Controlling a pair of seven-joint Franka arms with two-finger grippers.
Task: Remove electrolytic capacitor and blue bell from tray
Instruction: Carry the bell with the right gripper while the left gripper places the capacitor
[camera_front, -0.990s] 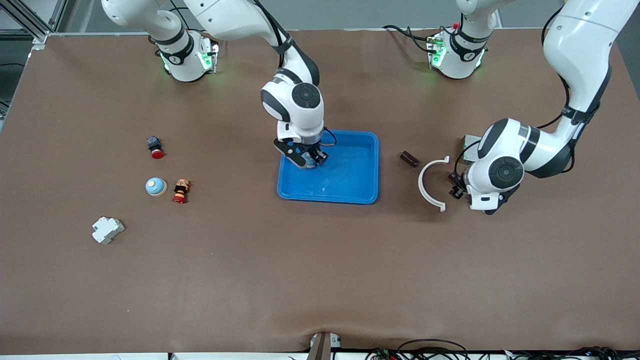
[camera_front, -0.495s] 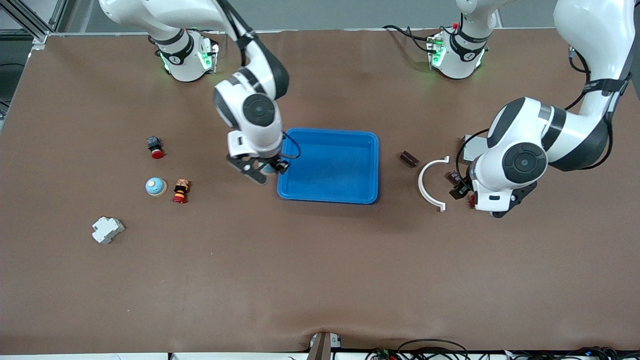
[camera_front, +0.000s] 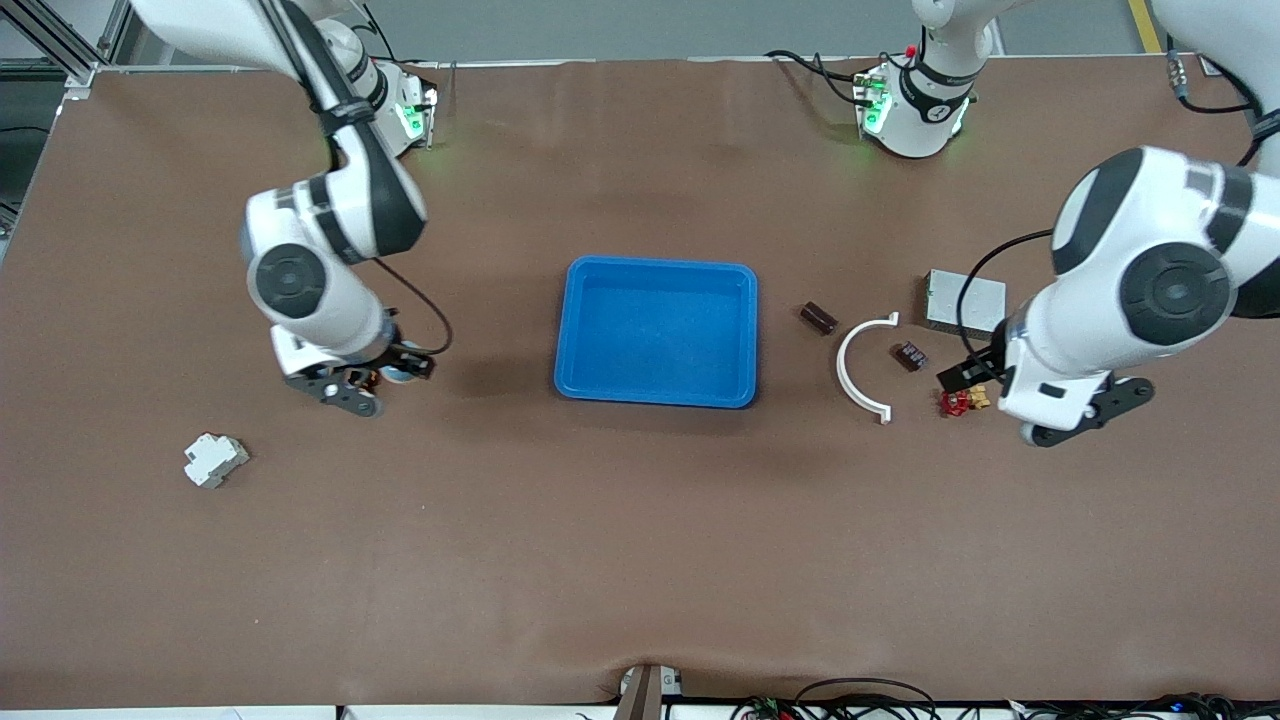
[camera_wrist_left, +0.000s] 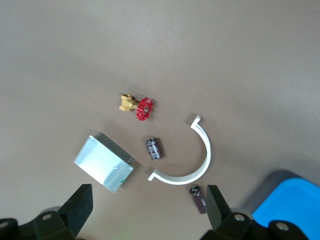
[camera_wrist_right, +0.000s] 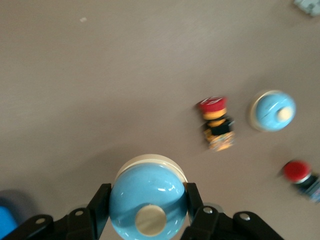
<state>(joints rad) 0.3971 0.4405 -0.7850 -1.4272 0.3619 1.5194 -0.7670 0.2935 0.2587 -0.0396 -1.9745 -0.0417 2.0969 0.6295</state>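
Carried out of the tray since the earlier frames, the blue bell now rides in the right gripper, which has swung from over the tray to the right arm's end of the surface. Its fingers pinch the dome at both flanks, button up, so it hangs level for setting down. Under and just ahead of this gripper, the right wrist view shows a second blue bell, an orange-bodied red push button and another red button, so this looks to be the drop-off spot. The tray sits well apart from it and shows nothing inside.

The left gripper has lifted away and hangs with fingers spread wide over the left arm's end, holding nothing. Below it the electrolytic capacitor lies on the surface, inside the curve of a white arc-shaped bracket, evidently just let go. A second dark cylinder, a red-handled brass valve and a metal box lie near. I judge only the bell's release remains
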